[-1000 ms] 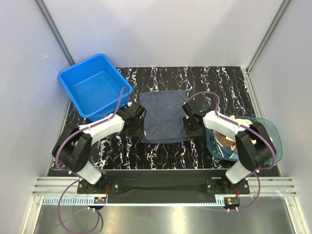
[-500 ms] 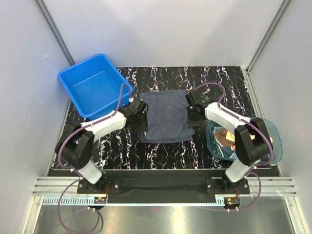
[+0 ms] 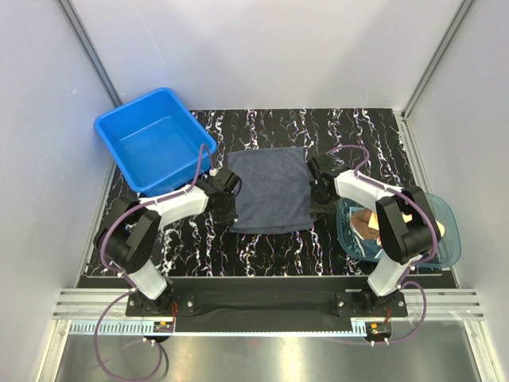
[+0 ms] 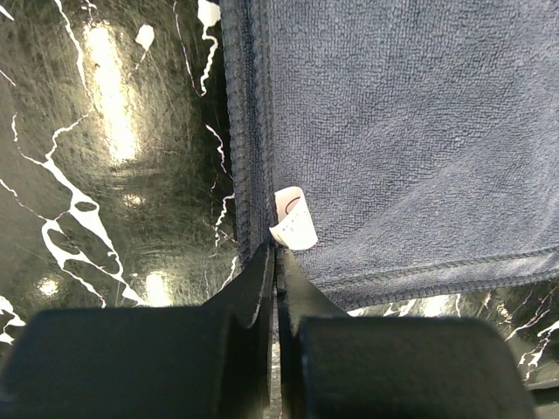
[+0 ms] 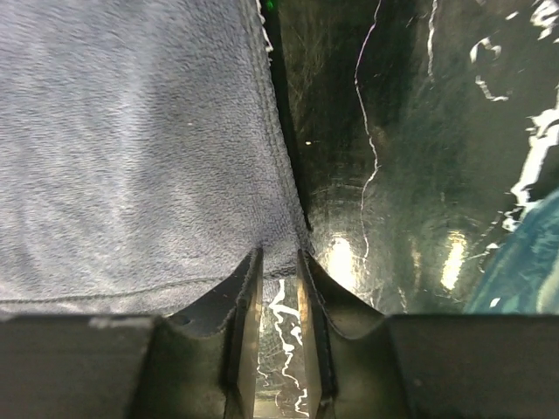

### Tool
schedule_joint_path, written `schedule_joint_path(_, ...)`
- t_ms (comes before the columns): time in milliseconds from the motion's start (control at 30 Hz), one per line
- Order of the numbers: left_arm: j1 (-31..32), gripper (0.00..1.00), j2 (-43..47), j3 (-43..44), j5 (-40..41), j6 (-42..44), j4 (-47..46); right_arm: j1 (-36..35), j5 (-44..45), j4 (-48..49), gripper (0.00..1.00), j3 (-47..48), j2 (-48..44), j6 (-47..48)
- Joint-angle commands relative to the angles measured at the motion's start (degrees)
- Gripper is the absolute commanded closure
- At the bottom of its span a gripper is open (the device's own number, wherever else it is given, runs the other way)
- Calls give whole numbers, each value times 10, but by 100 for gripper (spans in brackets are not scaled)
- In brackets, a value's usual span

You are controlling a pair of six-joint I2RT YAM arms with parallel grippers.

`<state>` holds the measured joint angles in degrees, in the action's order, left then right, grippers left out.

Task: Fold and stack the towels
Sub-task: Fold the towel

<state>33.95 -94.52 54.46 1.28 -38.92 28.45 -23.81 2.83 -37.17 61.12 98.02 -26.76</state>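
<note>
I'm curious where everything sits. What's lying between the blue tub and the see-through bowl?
The dark blue-grey towel, spread flat on the black table. The top view shows it.

Left arm (image 3: 171, 205): white shell segments between black joint housings.
Right arm (image 3: 366, 193): the same white-and-black build.
Cables (image 3: 196, 163): thin, purple-grey, one looping off each arm's forward link and another trailing from each base.
Bases (image 3: 155, 298): black blocks on a black crossbar (image 3: 262, 302) over a silver rail (image 3: 87, 302).
Jaws: matte black, flat-sided, tapering to narrow tips.
</note>
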Motion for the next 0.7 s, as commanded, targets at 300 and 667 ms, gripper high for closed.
schedule_joint_path(300, 2, 100, 21, -5, -1, 2, -17, 8, 29, 10, 66, -15, -9, -50)
schedule_joint_path(667, 1, 100, 21, -8, 26, 7, -2, 11, 34, 33, 66, -37, -36, -93)
